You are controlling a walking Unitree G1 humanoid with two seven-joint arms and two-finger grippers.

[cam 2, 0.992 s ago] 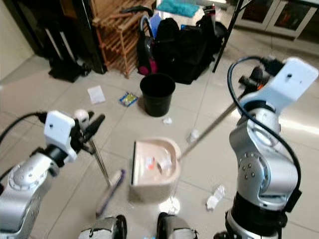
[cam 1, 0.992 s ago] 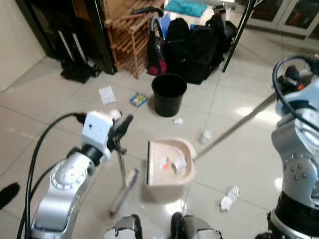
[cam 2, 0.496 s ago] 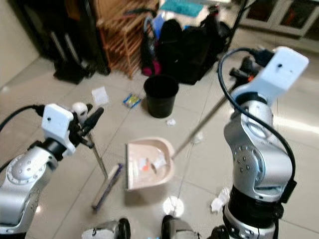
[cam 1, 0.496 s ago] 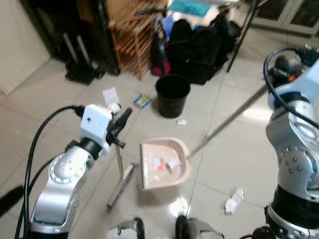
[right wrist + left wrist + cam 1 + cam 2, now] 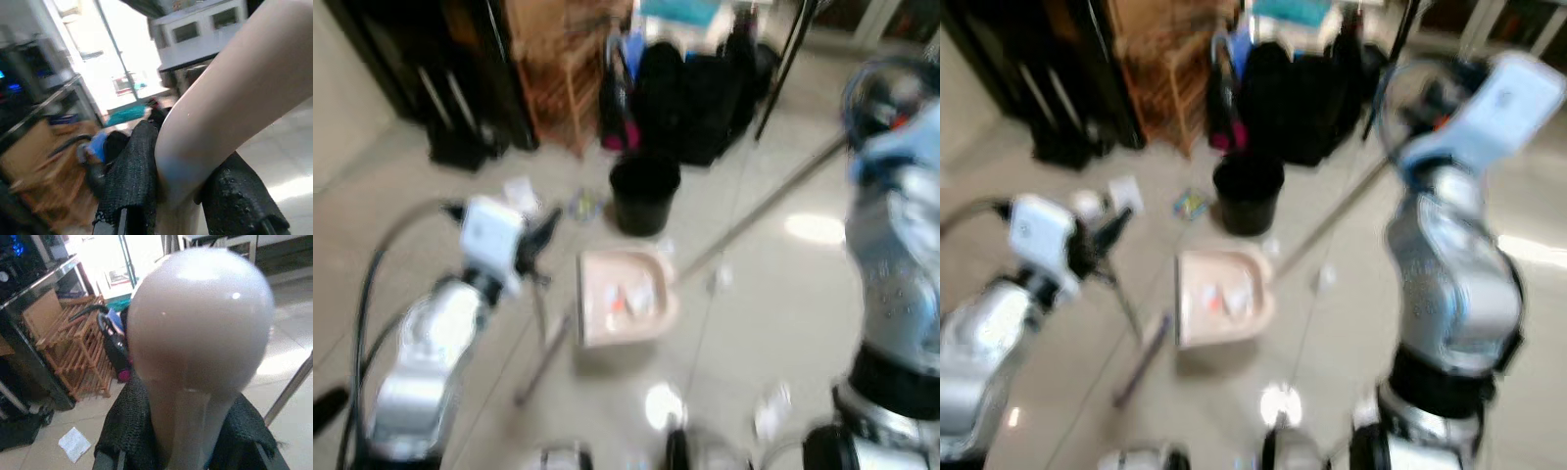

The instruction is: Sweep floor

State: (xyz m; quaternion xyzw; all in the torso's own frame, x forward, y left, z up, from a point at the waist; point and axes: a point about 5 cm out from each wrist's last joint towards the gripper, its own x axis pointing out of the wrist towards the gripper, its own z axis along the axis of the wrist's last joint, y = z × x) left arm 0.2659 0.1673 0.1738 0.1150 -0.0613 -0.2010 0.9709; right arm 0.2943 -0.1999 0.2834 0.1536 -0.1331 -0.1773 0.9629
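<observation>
Left tool (image 5: 190, 450) clamping round-knobbed pale broom handle (image 5: 200, 333); right tool (image 5: 181, 215) clamping long metal-poled beige plastic dustpan (image 5: 622, 299), held above floor, apparently carrying scraps. Views blurring: pan risking tipping, spilling scraps before black round bin (image 5: 644, 194).

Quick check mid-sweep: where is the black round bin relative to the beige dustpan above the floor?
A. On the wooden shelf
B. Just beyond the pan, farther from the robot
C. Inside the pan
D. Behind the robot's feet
B: the black round bin stands on the tiles just past the beige dustpan, towards the dark bags.
</observation>
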